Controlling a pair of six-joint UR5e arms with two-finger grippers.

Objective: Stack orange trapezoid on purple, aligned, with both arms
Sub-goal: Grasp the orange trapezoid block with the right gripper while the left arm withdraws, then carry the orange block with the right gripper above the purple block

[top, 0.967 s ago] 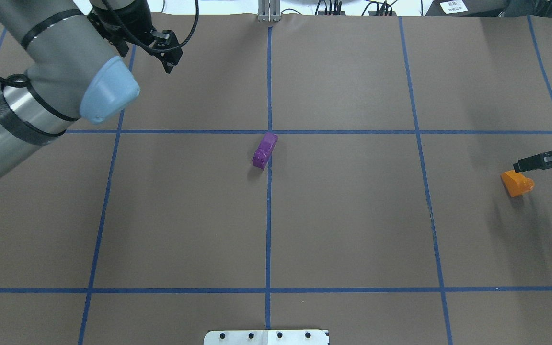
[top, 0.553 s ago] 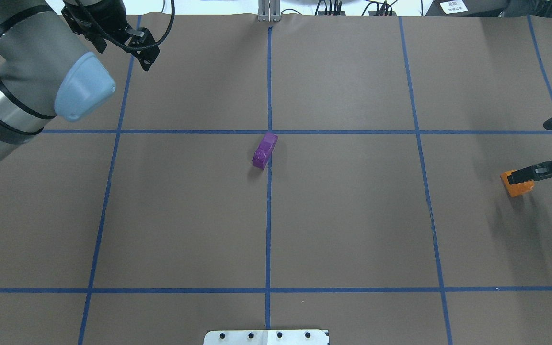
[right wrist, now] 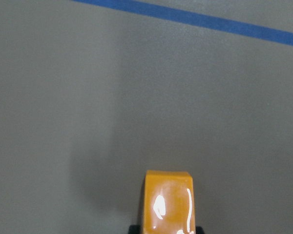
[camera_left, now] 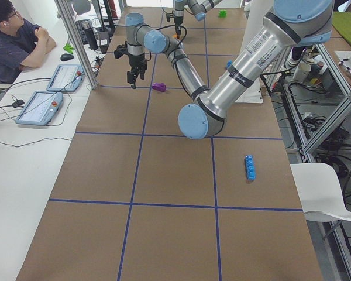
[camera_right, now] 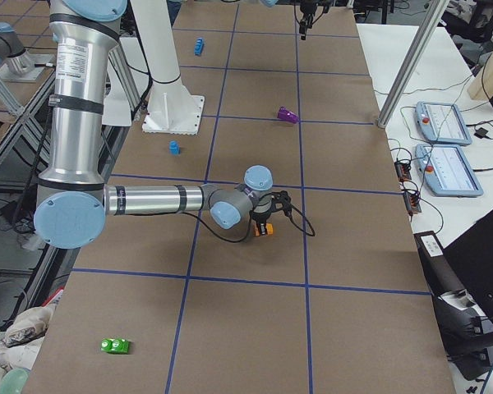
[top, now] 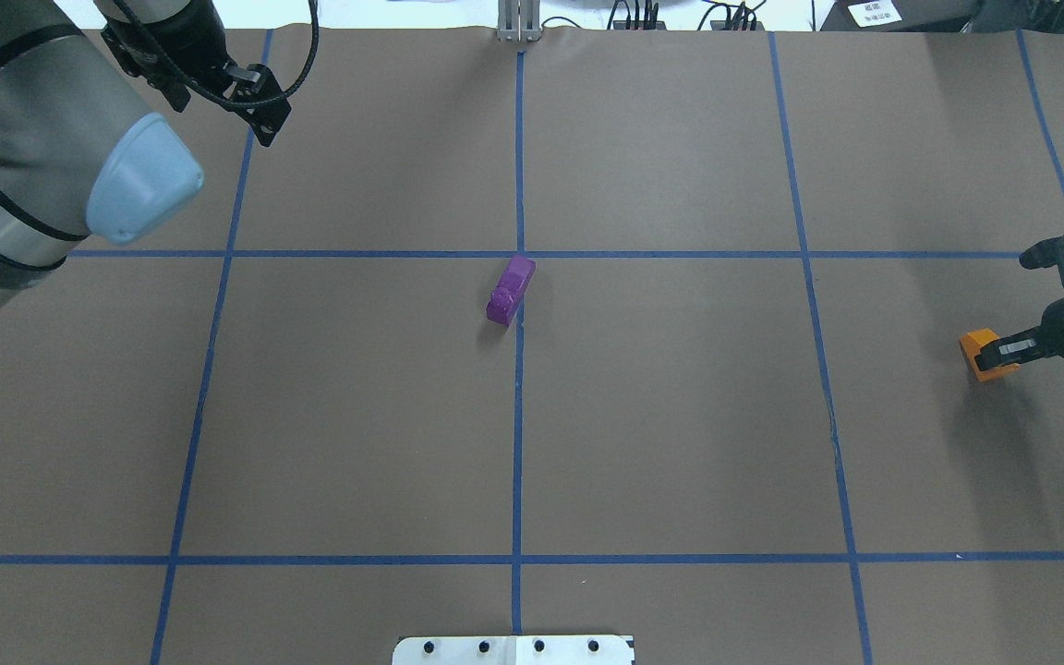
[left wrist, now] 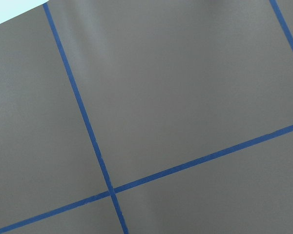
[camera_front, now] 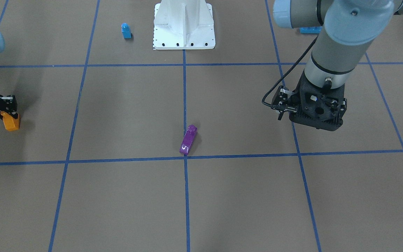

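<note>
The orange trapezoid point(top: 977, 355) is near the table's right edge, and it also shows in the front view point(camera_front: 11, 123). My right gripper point(top: 994, 352) is down over it. In the right wrist view the block point(right wrist: 168, 202) sits between the fingertips, which touch both its sides. The purple block point(top: 511, 290) lies alone at the table's centre, next to the crossing of the blue tape lines, and shows in the front view point(camera_front: 188, 140). My left gripper point(top: 264, 125) hangs above the far left of the table, well away from the purple block, open and empty.
A small blue block point(camera_front: 126, 30) stands beside the white robot base point(camera_front: 184, 38). A long blue brick point(camera_left: 251, 167) lies on the robot's left side. A green block point(camera_right: 115, 345) lies at the right end. An operator point(camera_left: 14, 41) sits at the side bench.
My left arm has drawn back to the left, away from the centre. My right gripper has come in over the orange trapezoid and closed on it; the block has shifted slightly left.
</note>
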